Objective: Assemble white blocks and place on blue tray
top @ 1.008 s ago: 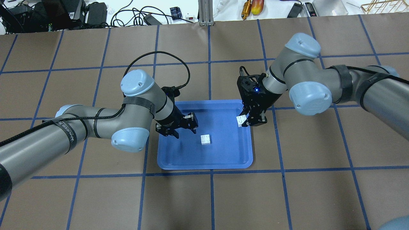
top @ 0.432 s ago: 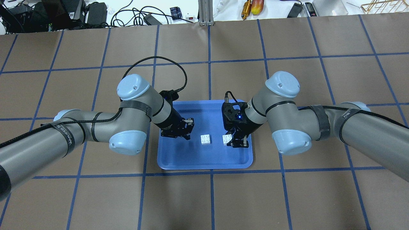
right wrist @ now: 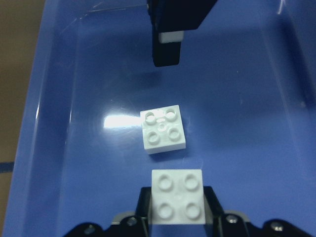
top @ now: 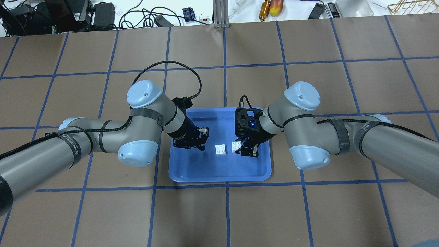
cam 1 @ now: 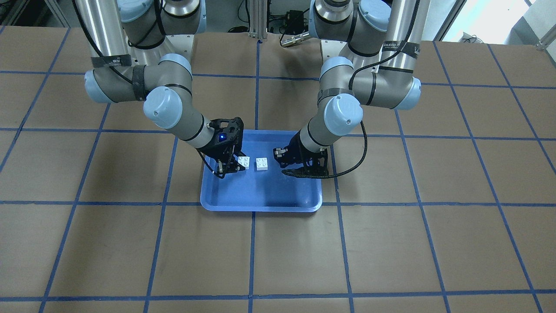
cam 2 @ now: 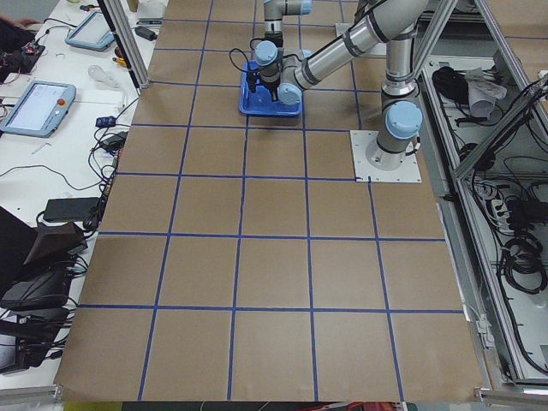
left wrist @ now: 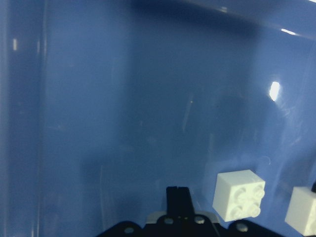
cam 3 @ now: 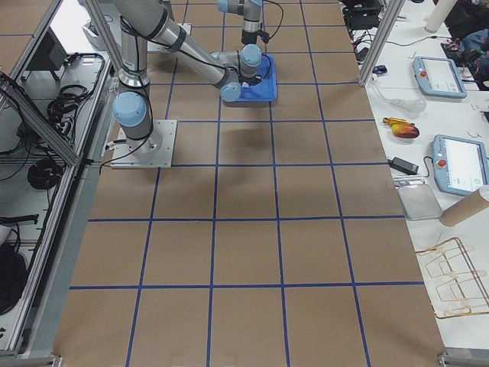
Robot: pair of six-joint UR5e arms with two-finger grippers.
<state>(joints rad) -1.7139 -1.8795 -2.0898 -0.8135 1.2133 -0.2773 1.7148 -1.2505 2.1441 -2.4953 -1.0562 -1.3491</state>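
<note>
Your table [top: 343,212]: brown paper covering, ruled into large squares by blue tape lines [top: 226,212].
At its far edge you have a white bench [top: 205,10] with black cables [top: 137,13] and one upright aluminium post [top: 219,13].
On the side bench to your right-end view: two teach pendants [cam 3: 439,76], a flat metal tray [cam 3: 416,200], a cardboard tube [cam 3: 467,206], a wire rack [cam 3: 451,279].
Behind the frame rails you see loose cable bundles [cam 2: 514,248].
Light: even, from above.

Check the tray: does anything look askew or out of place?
Only slightly: the loose block on the tray sits a little rotated against the held block in the right claw, so their edges are not parallel. Nothing is spilled or damaged.
</note>
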